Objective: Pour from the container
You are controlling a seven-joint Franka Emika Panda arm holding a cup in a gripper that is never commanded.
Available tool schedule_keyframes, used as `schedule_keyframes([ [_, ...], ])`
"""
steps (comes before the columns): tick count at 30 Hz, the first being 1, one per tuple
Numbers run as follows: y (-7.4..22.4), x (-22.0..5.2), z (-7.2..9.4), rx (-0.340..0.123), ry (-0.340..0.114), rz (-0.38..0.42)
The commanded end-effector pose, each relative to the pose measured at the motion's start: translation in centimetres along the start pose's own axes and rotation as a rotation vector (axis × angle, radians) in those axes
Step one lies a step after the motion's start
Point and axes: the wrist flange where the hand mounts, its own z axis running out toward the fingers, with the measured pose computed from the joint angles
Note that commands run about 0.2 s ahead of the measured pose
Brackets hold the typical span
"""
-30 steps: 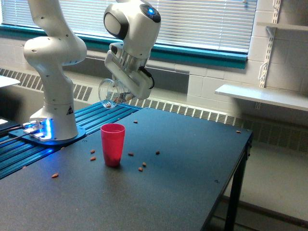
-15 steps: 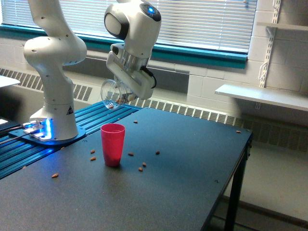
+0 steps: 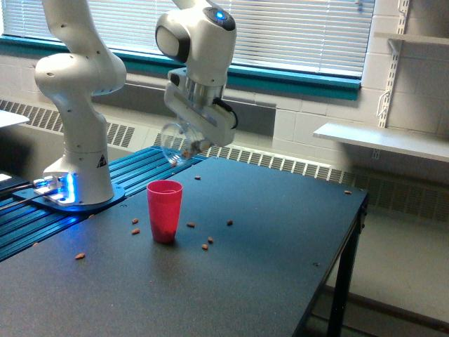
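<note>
The container [image 3: 175, 144], a small clear round jar, hangs tilted with its mouth toward the exterior view's left. A few brown pieces show inside it. My gripper [image 3: 191, 145] is shut on the container, above and slightly to the exterior view's right of the red cup [image 3: 164, 210]. That cup stands upright on the dark table [image 3: 266, 239]. The fingertips are mostly hidden behind the white hand.
Brown nut-like pieces lie scattered on the table around the red cup, for example one [image 3: 229, 222] to its right and one [image 3: 80, 255] near the front left. The arm's white base [image 3: 76, 179] stands on blue rails at the left. The table's edge runs along the right.
The gripper and the container have shifted to the exterior view's right and the wrist has rotated, tipping the jar's mouth further down. The red cup has not moved.
</note>
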Motion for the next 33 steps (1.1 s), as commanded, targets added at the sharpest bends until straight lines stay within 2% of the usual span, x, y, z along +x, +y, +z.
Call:
schedule_keyframes([
  [1, 3.7, -0.3, 3.8, -0.017, -0.053, -0.125],
  [4, 4.6, 0.0, 4.0, -0.015, -0.128, -0.121],
  [6, 4.4, -0.1, 3.3, -0.02, -0.19, -0.102],
  [8, 4.0, 0.3, 2.7, -0.015, -0.188, -0.117],
  [11, 2.5, 1.1, 2.5, 0.036, -0.156, -0.152],
  [14, 1.4, 0.6, 1.5, 0.079, -0.157, -0.186],
  [17, -0.3, 0.5, 1.0, 0.129, -0.13, -0.22],
  [22, -2.2, -1.0, 0.1, 0.193, -0.128, -0.278],
  [26, -3.2, -2.0, -0.4, 0.23, -0.119, -0.325],
  [29, -3.5, -2.9, -0.6, 0.249, -0.136, -0.35],
  [33, -3.8, -3.8, -0.5, 0.27, -0.134, -0.394],
])
